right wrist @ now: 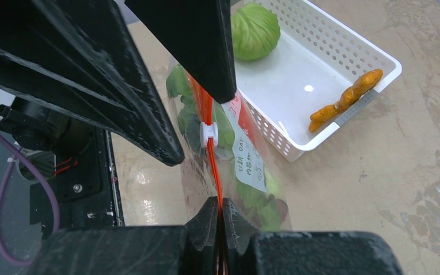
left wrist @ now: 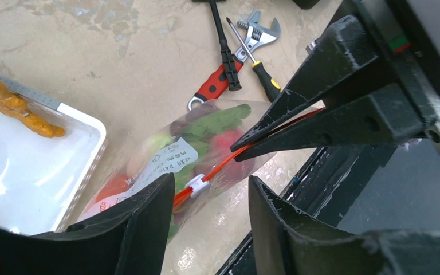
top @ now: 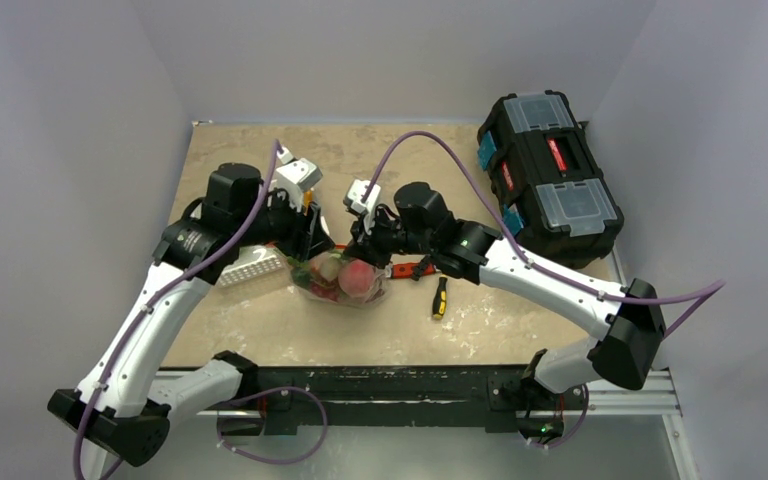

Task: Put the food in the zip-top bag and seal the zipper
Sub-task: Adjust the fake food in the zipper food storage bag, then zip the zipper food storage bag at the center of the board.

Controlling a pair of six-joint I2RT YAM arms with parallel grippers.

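Left fingers (left wrist: 137, 226) — tan tabletop (left wrist: 120, 57), grey walls (top: 390, 50)

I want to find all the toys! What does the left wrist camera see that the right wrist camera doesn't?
Only the left wrist view shows the tools: the wrench, the screwdriver and a black-handled tool. Only the right wrist view shows the green cabbage. Both show the clear bag of food, its red-orange zipper with the white slider, the white basket and the orange piece inside it.
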